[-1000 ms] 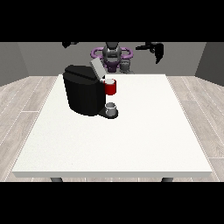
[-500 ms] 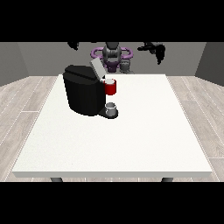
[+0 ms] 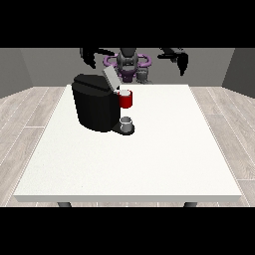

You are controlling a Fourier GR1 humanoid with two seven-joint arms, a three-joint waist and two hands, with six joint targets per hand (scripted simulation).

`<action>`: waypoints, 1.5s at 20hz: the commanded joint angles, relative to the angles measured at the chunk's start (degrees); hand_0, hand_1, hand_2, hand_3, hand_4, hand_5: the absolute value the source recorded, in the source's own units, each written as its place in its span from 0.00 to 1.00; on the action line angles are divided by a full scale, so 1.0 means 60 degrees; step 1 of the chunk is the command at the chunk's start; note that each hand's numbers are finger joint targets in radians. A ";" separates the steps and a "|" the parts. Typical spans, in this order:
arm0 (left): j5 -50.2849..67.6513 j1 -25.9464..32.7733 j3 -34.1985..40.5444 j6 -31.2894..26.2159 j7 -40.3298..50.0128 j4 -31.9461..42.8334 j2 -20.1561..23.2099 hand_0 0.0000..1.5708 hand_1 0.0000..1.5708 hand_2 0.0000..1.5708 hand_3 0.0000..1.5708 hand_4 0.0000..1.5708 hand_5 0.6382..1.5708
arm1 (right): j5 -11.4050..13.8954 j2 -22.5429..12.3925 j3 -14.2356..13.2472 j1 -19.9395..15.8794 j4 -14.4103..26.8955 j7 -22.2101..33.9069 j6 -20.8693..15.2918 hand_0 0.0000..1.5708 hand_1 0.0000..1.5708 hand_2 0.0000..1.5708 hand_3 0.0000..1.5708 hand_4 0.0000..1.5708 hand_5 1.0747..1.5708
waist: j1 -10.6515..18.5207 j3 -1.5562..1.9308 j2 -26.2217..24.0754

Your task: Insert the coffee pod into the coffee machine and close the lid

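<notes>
The black coffee machine (image 3: 94,107) stands on the left half of the white table (image 3: 164,149). Its grey lid (image 3: 110,77) is tilted up and open over a red pod holder (image 3: 126,98). A small grey cup (image 3: 127,123) sits on the tray under that holder. No coffee pod is seen on the open table. The hand at the view's left (image 3: 88,56) hangs in the air behind the machine. The hand at the view's right (image 3: 182,63) hangs above the far right edge. Both are open and hold nothing.
The robot's torso (image 3: 127,62) is behind the far edge of the table. The table's bare white top stretches across the right half and the front. Around it is a wooden floor.
The hand at the view's left has moved inward towards the machine. The hand at the view's right has sunk a little. The machine and the cup stay put.
</notes>
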 commanded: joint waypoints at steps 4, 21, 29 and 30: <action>0.0228 0.0751 -0.0157 -0.0025 -0.0229 -0.0880 0.0323 0.00 0.00 0.00 0.00 0.00 1.00 | -0.0272 -0.0412 -0.0494 -0.0294 0.1007 -0.0871 0.0766 0.00 0.00 0.00 0.00 0.00 1.00 | -0.0153 0.0002 0.0858; 0.0562 0.1121 -0.0280 0.0423 -0.0702 -0.1066 0.0967 0.00 0.00 0.00 0.00 0.00 1.00 | 0.0493 0.0355 -0.0044 -0.2579 0.1963 -0.0166 0.0048 0.00 0.00 0.00 0.00 0.00 1.00 | -0.0417 -0.0003 0.1462; 0.0582 0.0987 -0.0674 0.0777 -0.0294 -0.1510 0.0785 0.00 0.00 0.00 0.00 0.00 1.00 | 0.0828 0.0441 -0.0047 -0.3058 0.2804 -0.0542 -0.0088 0.00 0.00 0.00 0.00 0.00 1.00 | -0.0116 -0.0001 0.1550; 0.0516 0.0949 -0.1034 0.1088 0.0308 -0.2026 0.0424 0.00 0.00 0.00 0.00 0.00 1.00 | 0.0733 0.0012 -0.0306 -0.3039 0.3188 -0.0794 0.0286 0.00 0.00 0.00 0.00 0.00 1.00 | -0.0049 0.0001 0.1486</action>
